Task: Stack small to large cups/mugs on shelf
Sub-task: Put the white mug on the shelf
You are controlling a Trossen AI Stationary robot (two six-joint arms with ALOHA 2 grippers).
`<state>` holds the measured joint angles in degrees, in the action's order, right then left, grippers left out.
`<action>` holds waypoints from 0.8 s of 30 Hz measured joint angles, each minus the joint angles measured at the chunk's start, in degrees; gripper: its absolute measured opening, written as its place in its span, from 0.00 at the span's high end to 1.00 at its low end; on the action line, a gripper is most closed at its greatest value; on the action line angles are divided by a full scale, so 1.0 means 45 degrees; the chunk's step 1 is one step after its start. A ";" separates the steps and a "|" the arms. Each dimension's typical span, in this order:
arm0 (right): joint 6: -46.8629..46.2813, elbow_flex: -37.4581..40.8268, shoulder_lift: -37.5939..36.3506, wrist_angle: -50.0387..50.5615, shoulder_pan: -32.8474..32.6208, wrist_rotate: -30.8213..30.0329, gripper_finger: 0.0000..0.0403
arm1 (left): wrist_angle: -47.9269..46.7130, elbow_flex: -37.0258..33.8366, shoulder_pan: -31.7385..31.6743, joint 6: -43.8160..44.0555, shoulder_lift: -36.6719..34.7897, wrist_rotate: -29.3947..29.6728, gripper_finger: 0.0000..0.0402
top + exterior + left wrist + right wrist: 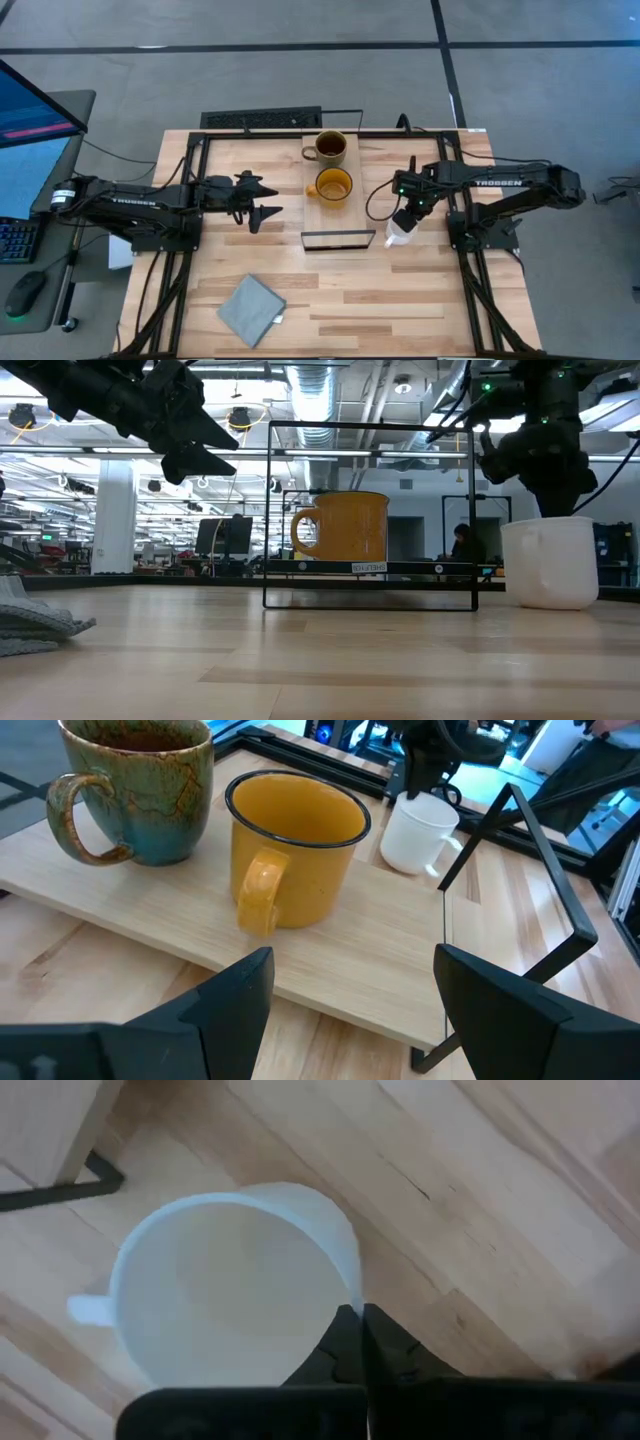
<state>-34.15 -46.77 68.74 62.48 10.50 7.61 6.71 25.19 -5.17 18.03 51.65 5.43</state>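
Note:
The small white mug (397, 238) stands on the table just right of the light-wood shelf plank (340, 215). My right gripper (406, 222) is shut on the mug's rim from above. The yellow-orange mug (333, 186) and the dark olive mug (330, 148) stand upright on the plank. The plank's black wire frame (338, 240) is at its near end. My left gripper (265, 200) is open and empty, above the table left of the plank. In the left wrist view it faces the yellow mug (295, 850) and the olive mug (140, 795). My right gripper pinches the white mug's wall at the rim (348, 1295), on the side opposite the handle (88, 1310). One finger is inside the mug and one outside. The fingers come from above, pointing down. The mug is upright, and in the low view its base (548, 603) looks to rest on the table.
A grey-blue folded cloth (250, 310) lies near the table's front left. A black frame runs along the table's far edge (330, 130). Bare plank shows between the yellow mug and the wire frame (400, 970).

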 joint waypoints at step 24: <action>-0.4113 -0.4024 -0.0012 0.0299 0.1088 -0.0994 1.00 | -0.1937 0.0005 -0.0005 -0.1090 0.0000 -0.0005 0.33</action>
<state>-52.66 -64.88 68.69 63.83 15.40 3.14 -2.01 25.21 -5.19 13.13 51.65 5.41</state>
